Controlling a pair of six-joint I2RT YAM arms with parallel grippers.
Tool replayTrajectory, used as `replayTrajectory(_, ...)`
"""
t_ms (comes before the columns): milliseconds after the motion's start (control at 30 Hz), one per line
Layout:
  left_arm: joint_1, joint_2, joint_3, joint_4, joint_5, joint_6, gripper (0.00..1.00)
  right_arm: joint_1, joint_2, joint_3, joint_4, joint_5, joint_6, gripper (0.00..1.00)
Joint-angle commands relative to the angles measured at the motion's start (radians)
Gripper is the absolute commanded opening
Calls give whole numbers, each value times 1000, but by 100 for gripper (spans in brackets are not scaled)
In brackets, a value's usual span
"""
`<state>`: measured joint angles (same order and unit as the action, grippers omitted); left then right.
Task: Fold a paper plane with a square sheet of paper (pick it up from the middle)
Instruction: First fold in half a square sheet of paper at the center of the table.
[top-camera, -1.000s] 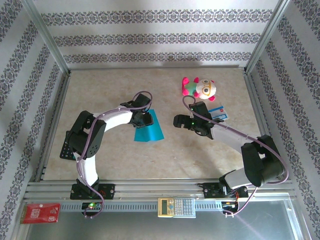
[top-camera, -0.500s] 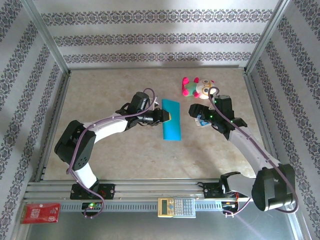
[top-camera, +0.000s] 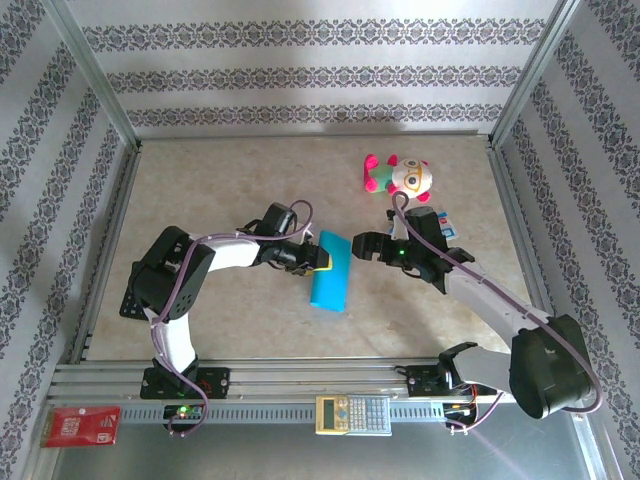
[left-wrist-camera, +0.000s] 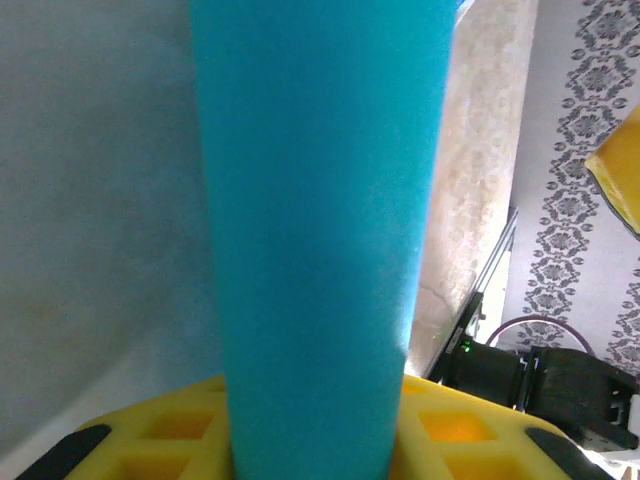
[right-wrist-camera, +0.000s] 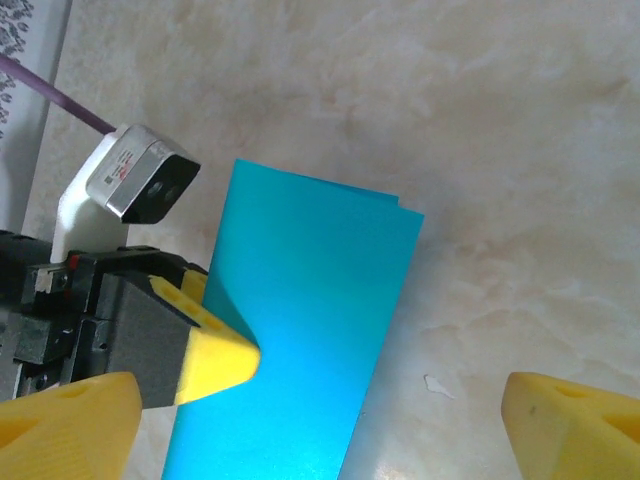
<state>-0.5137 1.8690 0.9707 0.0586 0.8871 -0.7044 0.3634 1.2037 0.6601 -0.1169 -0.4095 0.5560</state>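
Plush toy (top-camera: 398, 176) sits near printed card (top-camera: 447, 222); calculator (top-camera: 352, 413) on front rail (top-camera: 300, 378).

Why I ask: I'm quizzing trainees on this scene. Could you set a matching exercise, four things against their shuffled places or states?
Things:
1. teal paper
2. right fingers
3. plush toy
4. calculator

Places or states:
A. on the metal rail at the near edge
B. spread wide apart
C. pinched at its edge by the left fingers
D. on the far right part of the table

Pairs: 1-C, 2-B, 3-D, 4-A.
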Motion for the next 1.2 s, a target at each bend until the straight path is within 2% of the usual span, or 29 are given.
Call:
replayTrajectory(0,21,38,3,-37,36,85,34,27,22,-26,74,-12,23,92)
replayTrajectory(100,33,54,12,-74,33,131,33,44,53,-42,106,-11,39,89)
replayTrajectory(200,41,59,13,-82,37,151,33,59,86,-56,135,-2,66,83)
replayTrajectory(300,46,68,14,-89,32,158,33,88,121,-72,190,7,99,71)
replayTrajectory(433,46,70,12,-103,9,168,34,121,183,-71,231,41,125,49)
replayTrajectory(633,45,66,14,-124,-35,184,36,153,308,-22,259,71,134,32)
replayTrajectory(833,46,74,11,-127,-55,181,38,157,411,30,296,67,129,26)
replayTrajectory(1167,43,28,21,-220,-132,220,49,160,501,79,316,78,136,20)
